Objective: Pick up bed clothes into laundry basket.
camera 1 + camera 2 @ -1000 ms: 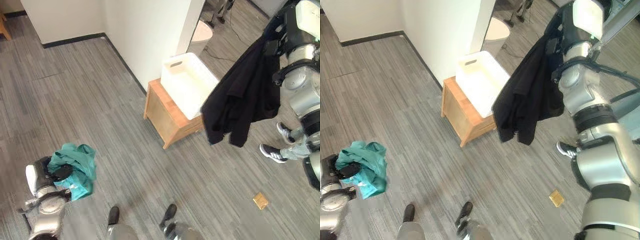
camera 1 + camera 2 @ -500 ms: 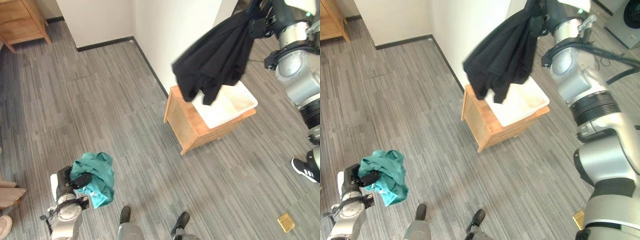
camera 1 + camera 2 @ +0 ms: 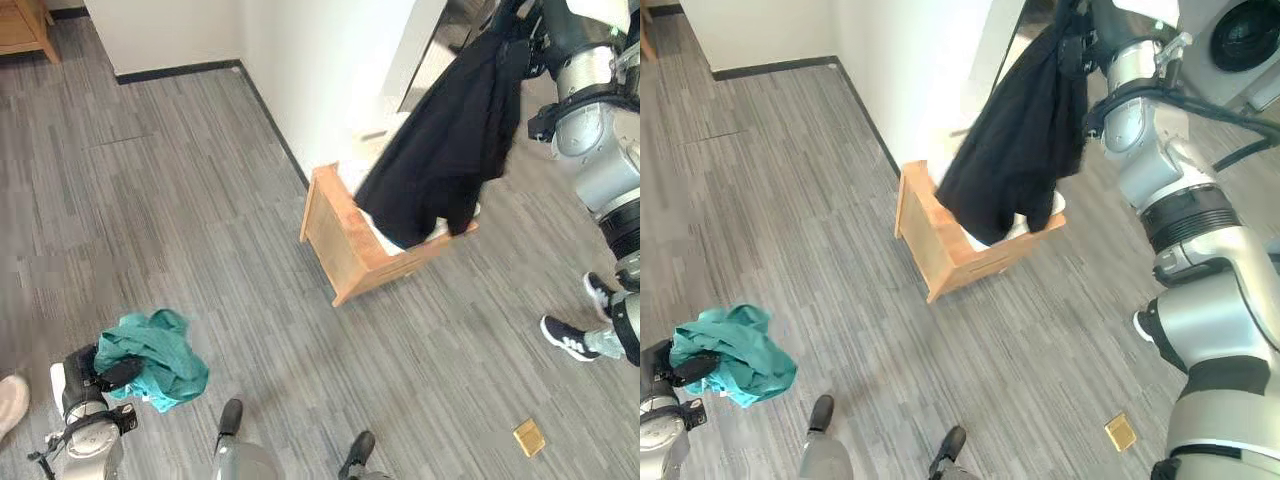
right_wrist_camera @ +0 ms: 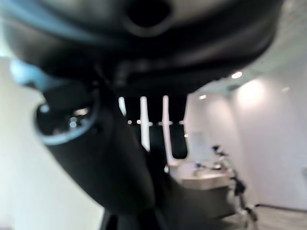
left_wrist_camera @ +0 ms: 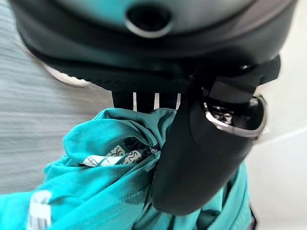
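Clothes hang from both hands. A black garment (image 3: 440, 160) is clamped in the curled fingers of the right hand (image 4: 110, 163), held high; it drapes down over the white basket (image 3: 1040, 212), hiding nearly all of it. The basket sits on a low wooden stand (image 3: 345, 240) beside the white wall (image 3: 330, 60). The left hand (image 5: 201, 148), held well above the grey floor (image 3: 180, 200), pinches a bunched teal garment (image 3: 150, 350) between thumb and fingers; a patterned inner strip shows, no readable writing. A small tan square (image 3: 529, 437) lies on the floor, and a person's sneaker (image 3: 567, 338) stands near the right arm.
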Robot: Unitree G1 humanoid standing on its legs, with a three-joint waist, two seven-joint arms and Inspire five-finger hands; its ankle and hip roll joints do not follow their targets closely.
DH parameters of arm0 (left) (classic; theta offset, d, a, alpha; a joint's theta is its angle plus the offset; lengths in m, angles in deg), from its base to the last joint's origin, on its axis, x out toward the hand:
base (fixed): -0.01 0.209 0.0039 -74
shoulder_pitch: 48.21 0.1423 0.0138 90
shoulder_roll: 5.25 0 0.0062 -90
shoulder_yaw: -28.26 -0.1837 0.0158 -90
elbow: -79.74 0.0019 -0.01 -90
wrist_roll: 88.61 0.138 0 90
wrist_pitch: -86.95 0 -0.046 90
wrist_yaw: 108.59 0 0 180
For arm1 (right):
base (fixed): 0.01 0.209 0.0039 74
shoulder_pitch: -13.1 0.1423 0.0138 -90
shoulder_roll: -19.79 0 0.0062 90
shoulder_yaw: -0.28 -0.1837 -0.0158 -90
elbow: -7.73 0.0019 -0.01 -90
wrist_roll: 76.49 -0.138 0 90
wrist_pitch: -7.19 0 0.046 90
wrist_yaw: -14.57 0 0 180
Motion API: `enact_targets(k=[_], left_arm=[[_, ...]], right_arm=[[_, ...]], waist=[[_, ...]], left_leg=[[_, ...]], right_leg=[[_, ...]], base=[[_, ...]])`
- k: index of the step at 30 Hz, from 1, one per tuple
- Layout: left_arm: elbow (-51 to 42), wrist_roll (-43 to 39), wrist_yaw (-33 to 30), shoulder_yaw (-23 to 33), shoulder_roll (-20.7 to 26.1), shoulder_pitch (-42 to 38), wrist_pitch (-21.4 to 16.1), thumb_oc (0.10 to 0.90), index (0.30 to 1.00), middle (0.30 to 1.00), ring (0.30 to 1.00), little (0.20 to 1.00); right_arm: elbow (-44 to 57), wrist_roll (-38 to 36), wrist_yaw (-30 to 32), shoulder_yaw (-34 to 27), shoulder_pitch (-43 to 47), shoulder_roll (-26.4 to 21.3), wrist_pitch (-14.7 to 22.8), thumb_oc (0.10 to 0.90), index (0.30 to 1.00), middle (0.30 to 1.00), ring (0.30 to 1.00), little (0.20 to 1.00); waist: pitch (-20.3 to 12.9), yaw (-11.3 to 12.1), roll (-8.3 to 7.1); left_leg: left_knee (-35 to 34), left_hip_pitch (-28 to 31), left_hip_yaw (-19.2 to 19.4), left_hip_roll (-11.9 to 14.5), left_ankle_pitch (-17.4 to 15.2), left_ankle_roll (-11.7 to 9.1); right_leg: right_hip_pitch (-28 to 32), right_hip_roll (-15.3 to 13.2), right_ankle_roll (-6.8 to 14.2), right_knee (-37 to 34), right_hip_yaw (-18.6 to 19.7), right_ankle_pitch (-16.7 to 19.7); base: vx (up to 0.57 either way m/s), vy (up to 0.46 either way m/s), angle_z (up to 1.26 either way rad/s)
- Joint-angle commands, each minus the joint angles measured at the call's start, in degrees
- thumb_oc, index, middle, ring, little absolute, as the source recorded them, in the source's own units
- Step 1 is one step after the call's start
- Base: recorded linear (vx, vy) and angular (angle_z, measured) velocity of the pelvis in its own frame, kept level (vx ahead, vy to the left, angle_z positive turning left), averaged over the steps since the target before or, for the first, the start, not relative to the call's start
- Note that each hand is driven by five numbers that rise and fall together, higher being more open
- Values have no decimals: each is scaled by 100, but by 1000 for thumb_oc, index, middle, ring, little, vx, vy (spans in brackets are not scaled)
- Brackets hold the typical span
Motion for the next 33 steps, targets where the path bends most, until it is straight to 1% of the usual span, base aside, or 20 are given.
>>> enact_targets(k=[1,3,6,8,9,11,12,14,15,19,20,21,22,23,25,26,30,32,33], left_arm=[[-286,-76,18,87,862,-134,-597,400,300,300,300,300],[-307,-96,95,86,846,-51,-611,400,300,300,300,300],[-249,-96,228,66,858,16,-608,400,300,300,300,300],[-226,-174,285,104,897,50,-587,400,300,300,300,300],[-122,517,-50,-469,1022,-779,-323,400,300,300,300,300],[-183,443,41,-472,965,-799,-326,400,300,300,300,300],[-259,301,82,-480,963,-811,-337,400,300,300,300,300],[-97,214,94,-585,937,-977,-354,400,300,300,300,300],[-16,232,100,-631,959,-1052,-356,400,300,300,300,300],[208,250,89,-798,923,-1250,-383,400,300,300,300,300],[220,249,87,-808,920,-1264,-389,400,300,300,300,300],[240,264,87,-846,911,-1293,-386,400,300,300,300,300],[282,270,88,-890,893,-1327,-380,400,300,300,300,300],[388,257,90,-939,861,-1370,-379,400,300,300,300,300],[531,275,69,-999,826,-1394,-385,400,300,300,300,300],[555,275,75,-996,819,-1393,-383,400,300,300,300,300],[606,218,96,-1000,779,-1334,-413,400,300,300,300,300],[646,200,98,-1044,757,-1350,-423,400,300,300,300,300],[646,200,98,-1044,756,-1350,-423,400,300,300,300,300]], right_arm=[[374,-2,356,68,1090,-803,66,400,300,300,300,300],[406,-43,353,106,1118,-841,113,400,300,300,300,300],[461,-114,378,103,1186,-922,173,400,300,300,300,300],[695,-113,383,154,1272,-1085,156,400,300,300,300,300],[791,40,455,200,1380,-757,-38,400,300,300,300,300],[619,14,534,207,1475,-746,-21,400,300,300,300,300],[270,-11,557,256,1678,-678,-61,400,300,300,300,300],[-497,-16,570,549,1979,-574,-47,400,300,300,300,300],[-625,-8,575,636,2036,-568,-35,400,300,300,300,300],[-928,75,571,830,2080,-545,-12,400,300,300,300,300],[-935,75,574,837,2086,-548,-8,400,300,300,300,300],[-972,109,570,867,2069,-531,-17,400,300,300,300,300],[-1029,154,559,905,2059,-522,-31,400,300,300,300,300],[-1095,167,545,933,2040,-486,-34,400,300,300,300,300],[-1265,170,544,922,1959,-365,-38,400,300,300,300,300],[-1346,171,549,896,1902,-279,-24,400,300,300,300,300],[-1554,108,628,769,1757,-96,9,400,300,300,300,300],[-1613,82,660,736,1765,-5,1,400,300,300,300,300],[-1615,81,660,738,1767,-4,2,400,300,300,300,300]], waist=[[-494,-5,-496],[-550,-38,-439],[-603,-26,-366],[-616,-42,-333],[-704,-287,-328],[-724,-266,-285],[-753,-219,-268],[-776,-245,-227],[-765,-256,-207],[-700,-263,-115],[-707,-267,-112],[-676,-245,-71],[-639,-248,-51],[-615,-241,4],[-562,-226,83],[-518,-197,126],[-528,-91,204],[-511,-56,277],[-513,-58,279]], left_leg=[[-74,415,-83,-282,-700,-18],[-74,339,-159,-173,-643,-89],[-74,196,-236,-45,-503,-187],[-74,87,-335,12,-403,-250],[-74,60,-309,116,-355,-339],[-74,5,-357,131,-321,-366],[-74,-2,-379,163,-305,-394],[-74,-191,-442,109,-119,-394],[-74,-252,-456,99,-63,-394],[-74,-505,-481,77,183,-394],[-74,-521,-490,76,189,-394],[-74,-553,-485,96,226,-394],[-74,-638,-489,70,332,-394],[-74,-714,-469,86,385,-394],[-74,-866,-414,94,528,-394],[-74,-938,-419,83,680,-394],[-74,-1084,-405,130,940,-394],[-74,-1123,-413,132,1035,-394],[-74,-1125,-414,133,1035,-394]], right_leg=[[-637,-681,603,22,283,378],[-586,-595,566,22,201,261],[-526,-469,499,22,124,83],[-505,-384,432,22,105,-22],[-470,-308,388,22,122,-127],[-462,-294,360,22,90,-158],[-406,-255,345,22,60,-216],[-397,-290,324,22,-80,-262],[-398,-299,320,22,-120,-286],[-455,-312,293,22,-251,-358],[-463,-312,292,22,-259,-358],[-472,-270,279,22,-266,-407],[-517,-284,275,22,-276,-390],[-559,-270,270,22,-297,-428],[-671,-274,277,22,-315,-445],[-742,-279,285,22,-317,-431],[-922,-189,271,22,-211,-485],[-951,-149,241,22,-190,-516],[-952,-148,240,22,-191,-516]], base=[[237,-146,6],[190,-113,18],[121,-82,27],[131,-96,13],[126,-71,12],[117,-51,33],[120,-49,33],[111,-59,16],[92,-68,23],[46,-50,23],[45,-63,12],[18,-42,8],[42,-64,9],[27,-54,12],[14,-45,9],[2,-32,0],[43,-62,-6],[53,-32,-5],[67,-31,-1]])
